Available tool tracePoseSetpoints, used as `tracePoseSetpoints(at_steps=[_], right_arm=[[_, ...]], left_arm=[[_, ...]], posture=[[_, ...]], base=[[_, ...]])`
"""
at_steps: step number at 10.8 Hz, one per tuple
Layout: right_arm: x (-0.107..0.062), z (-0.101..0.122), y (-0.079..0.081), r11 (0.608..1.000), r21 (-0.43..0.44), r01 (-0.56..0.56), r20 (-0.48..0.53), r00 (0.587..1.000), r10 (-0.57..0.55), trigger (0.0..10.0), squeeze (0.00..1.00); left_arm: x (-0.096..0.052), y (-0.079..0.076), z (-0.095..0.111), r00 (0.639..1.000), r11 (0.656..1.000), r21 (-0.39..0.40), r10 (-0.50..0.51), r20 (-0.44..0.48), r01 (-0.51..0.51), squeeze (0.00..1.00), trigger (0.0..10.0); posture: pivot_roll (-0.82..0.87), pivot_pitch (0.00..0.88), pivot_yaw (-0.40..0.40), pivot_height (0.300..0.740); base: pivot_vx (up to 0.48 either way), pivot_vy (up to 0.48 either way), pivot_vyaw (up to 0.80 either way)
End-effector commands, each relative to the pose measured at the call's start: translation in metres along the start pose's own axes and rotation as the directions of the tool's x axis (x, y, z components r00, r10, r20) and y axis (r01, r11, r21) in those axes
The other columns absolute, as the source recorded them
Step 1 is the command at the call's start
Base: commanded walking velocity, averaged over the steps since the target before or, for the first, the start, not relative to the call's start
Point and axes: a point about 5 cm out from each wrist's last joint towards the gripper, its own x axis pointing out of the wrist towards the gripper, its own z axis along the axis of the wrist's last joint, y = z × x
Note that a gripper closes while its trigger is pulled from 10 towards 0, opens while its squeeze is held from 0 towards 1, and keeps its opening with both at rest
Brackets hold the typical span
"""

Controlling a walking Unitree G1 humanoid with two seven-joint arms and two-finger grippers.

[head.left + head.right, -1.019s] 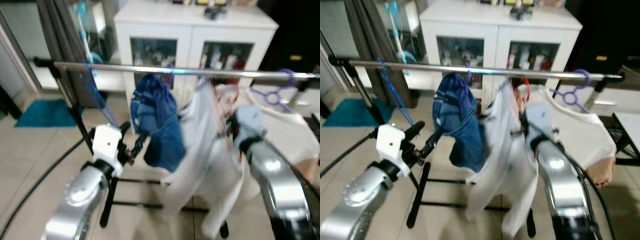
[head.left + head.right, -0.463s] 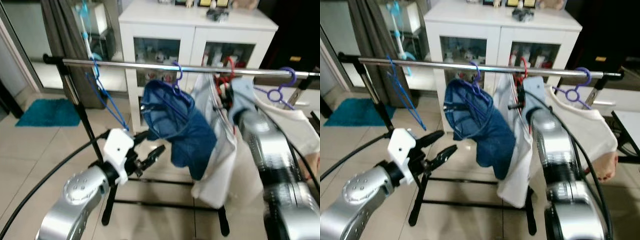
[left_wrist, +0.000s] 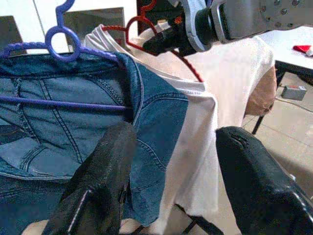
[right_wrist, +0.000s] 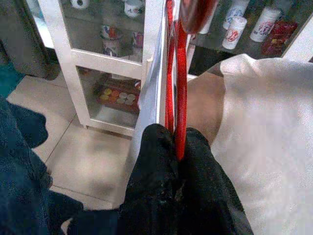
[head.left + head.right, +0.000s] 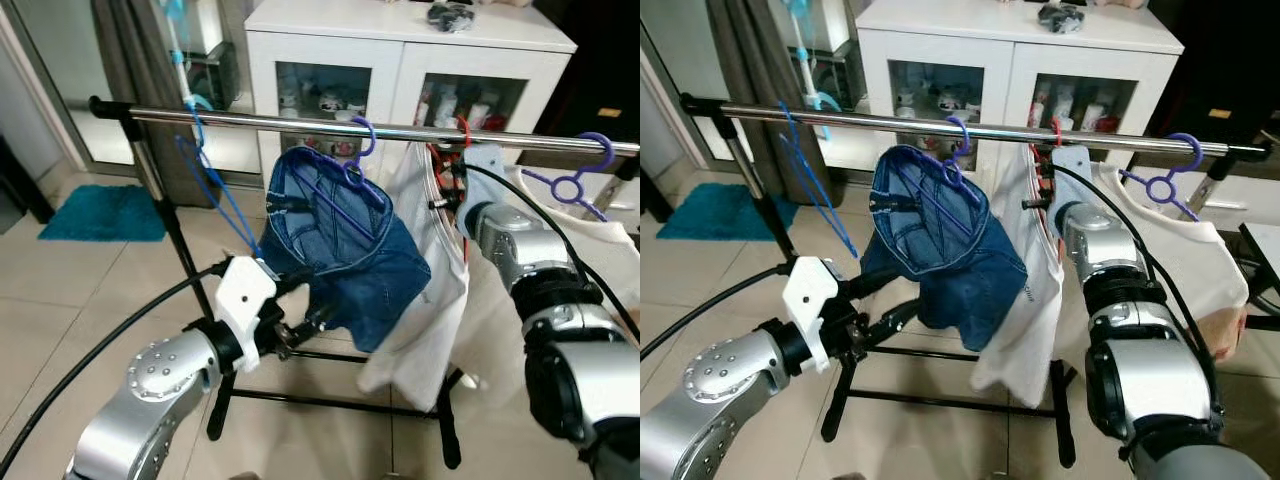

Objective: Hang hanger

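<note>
A red hanger (image 4: 180, 98) carries a white shirt (image 5: 430, 290), and its hook (image 5: 462, 130) sits at the chrome rail (image 5: 280, 121). My right gripper (image 5: 447, 192) is shut on the hanger's neck just under the rail; the red wire is pinched between its black fingers (image 4: 161, 161). To the left on the rail hang blue jeans (image 5: 345, 250) on a purple hanger (image 5: 357, 150). Lower down, my left gripper (image 5: 300, 305) is open by the bottom of the jeans, nothing between its fingers (image 3: 102, 181).
An empty blue hanger (image 5: 205, 180) hangs near the rail's left end. Another purple hanger (image 5: 575, 180) with a cream garment is at the right end. A white glass-door cabinet (image 5: 400, 60) stands behind the rack. A teal mat (image 5: 100, 210) lies on the tiled floor.
My right gripper has moved the red hanger and shirt slightly lower at the rail. The jeans have swung and settled. My left gripper moved closer under the jeans; the camera also shifted.
</note>
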Motion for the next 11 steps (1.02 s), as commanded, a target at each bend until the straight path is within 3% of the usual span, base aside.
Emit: tracePoseSetpoints(at_steps=[1, 3, 4, 8, 10, 11], right_arm=[[0.002, -0.003, -0.002, 1.000, -0.018, -0.011, -0.034, 0.999, 0.010, 10.0, 0.00], [0.003, -0.011, -0.002, 0.999, -0.036, -0.035, -0.071, 0.997, 0.032, 10.0, 0.00], [0.002, -0.008, -0.006, 0.999, -0.019, -0.028, -0.017, 0.999, 0.028, 10.0, 0.98], [-0.015, 0.001, -0.013, 0.989, -0.017, -0.148, 0.144, 0.978, 0.149, 10.0, 1.00], [-0.038, 0.009, -0.007, 0.955, -0.092, -0.284, 0.264, 0.917, 0.298, 10.0, 1.00], [-0.060, 0.008, -0.009, 0.930, -0.143, -0.340, 0.298, 0.881, 0.368, 10.0, 1.00]], left_arm=[[-0.001, -0.002, 0.002, 1.000, 1.000, 0.002, -0.021, -0.004, 0.021, 0.00, 10.0], [0.000, 0.000, 0.002, 1.000, 1.000, 0.004, -0.021, -0.014, 0.021, 0.00, 10.0], [-0.001, 0.001, 0.001, 1.000, 1.000, 0.011, -0.008, -0.016, 0.008, 0.00, 10.0], [-0.008, 0.003, -0.004, 0.999, 0.999, -0.009, 0.051, -0.018, -0.051, 0.00, 10.0], [-0.012, 0.009, -0.005, 0.993, 0.993, -0.004, 0.117, -0.003, -0.117, 0.00, 10.0], [-0.016, 0.014, -0.005, 0.985, 0.985, 0.004, 0.171, 0.001, -0.171, 0.00, 10.0]], posture=[[-0.06, 0.000, -0.012, 0.740], [-0.06, 0.000, -0.006, 0.740], [-0.07, 0.000, -0.001, 0.740], [-0.08, 0.000, 0.018, 0.740], [-0.09, 0.000, 0.027, 0.740], [-0.09, 0.000, 0.027, 0.740]], base=[[0.000, 0.000, 0.00], [0.000, 0.000, 0.00], [0.000, 0.000, 0.00], [0.000, 0.000, 0.00], [0.000, 0.000, 0.00], [0.000, 0.000, 0.00]])
